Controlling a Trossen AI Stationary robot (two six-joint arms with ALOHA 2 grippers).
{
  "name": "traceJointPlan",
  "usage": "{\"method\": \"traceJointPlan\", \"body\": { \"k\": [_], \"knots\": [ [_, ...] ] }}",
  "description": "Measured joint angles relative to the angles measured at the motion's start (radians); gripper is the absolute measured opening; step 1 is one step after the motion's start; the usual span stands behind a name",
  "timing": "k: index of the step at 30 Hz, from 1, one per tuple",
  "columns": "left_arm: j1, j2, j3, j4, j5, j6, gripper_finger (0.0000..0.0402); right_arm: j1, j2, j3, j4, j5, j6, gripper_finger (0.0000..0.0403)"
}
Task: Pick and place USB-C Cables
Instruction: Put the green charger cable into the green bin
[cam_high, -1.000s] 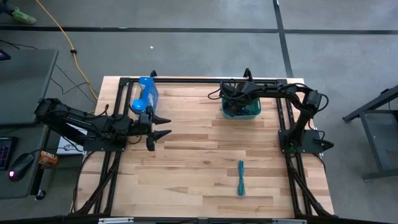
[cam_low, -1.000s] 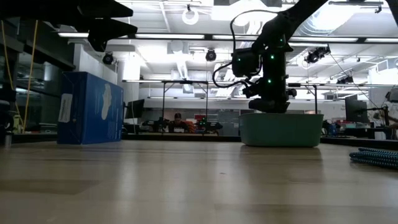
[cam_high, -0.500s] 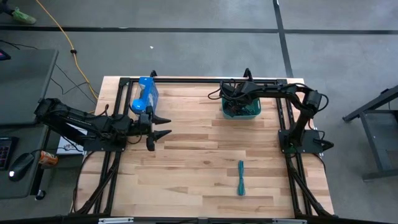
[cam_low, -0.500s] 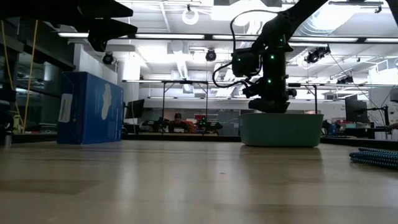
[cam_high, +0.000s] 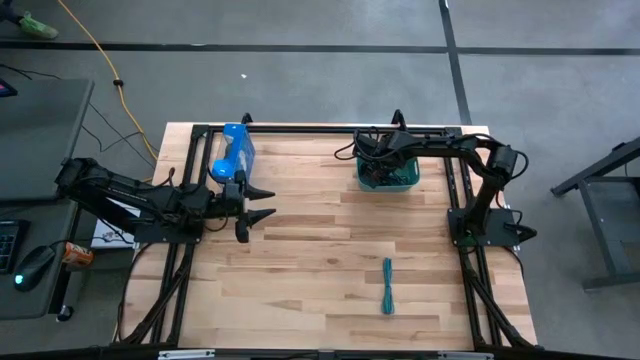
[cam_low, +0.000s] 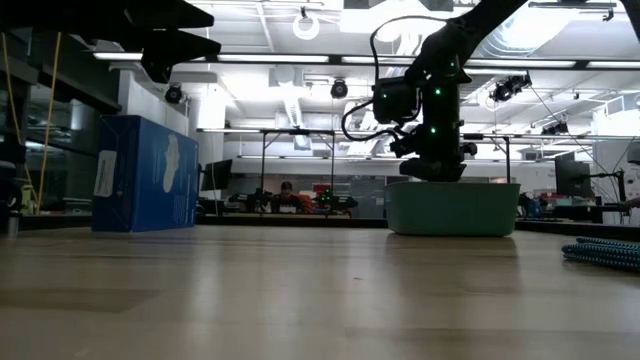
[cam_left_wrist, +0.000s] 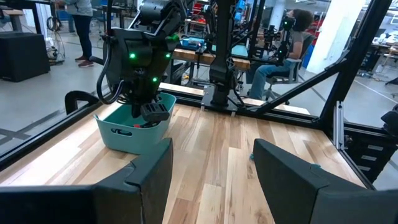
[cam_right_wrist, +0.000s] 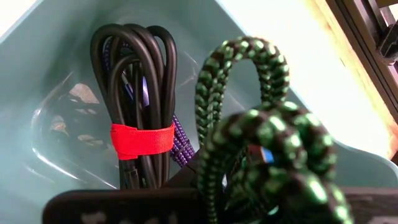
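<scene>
Worktop (cam_high: 320, 250): pale wood planks. Blue box (cam_high: 233, 150) upright at far left corner. Teal bin (cam_high: 388, 176) at far right; right tool (cam_high: 377, 166) dipped inside it, clenched on green cable (cam_right_wrist: 249, 143). Red-and-black cable (cam_right_wrist: 137, 124) lies in bin beside a dark blue one (cam_right_wrist: 180, 140). Left tool (cam_high: 262, 203) hangs over left worktop, fingers spread, holding nothing. Teal cable (cam_high: 387, 285) lies alone on near worktop, well apart from bin.

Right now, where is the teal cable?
In the high view the teal cable lies alone on the table's near right part, well apart from the teal bin at the far edge.
</scene>
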Motion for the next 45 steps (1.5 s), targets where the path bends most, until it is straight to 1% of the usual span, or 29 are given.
{"method": "traceJointPlan", "body": {
  "k": [33,37,45],
  "knots": [
    [0.0,0.0,0.0,0.0,0.0,-0.002,0.0203,0.0,0.0,0.0,0.0,-0.023,0.0,0.0023],
    [0.0,0.0,0.0,0.0,0.0,-0.002,0.0203,0.0,0.0,0.0,0.0,-0.023,0.0,0.0039],
    [0.0,0.0,0.0,0.0,0.0,-0.003,0.0203,0.0,0.0,0.0,0.0,-0.023,0.002,0.0093]
  ]
}}
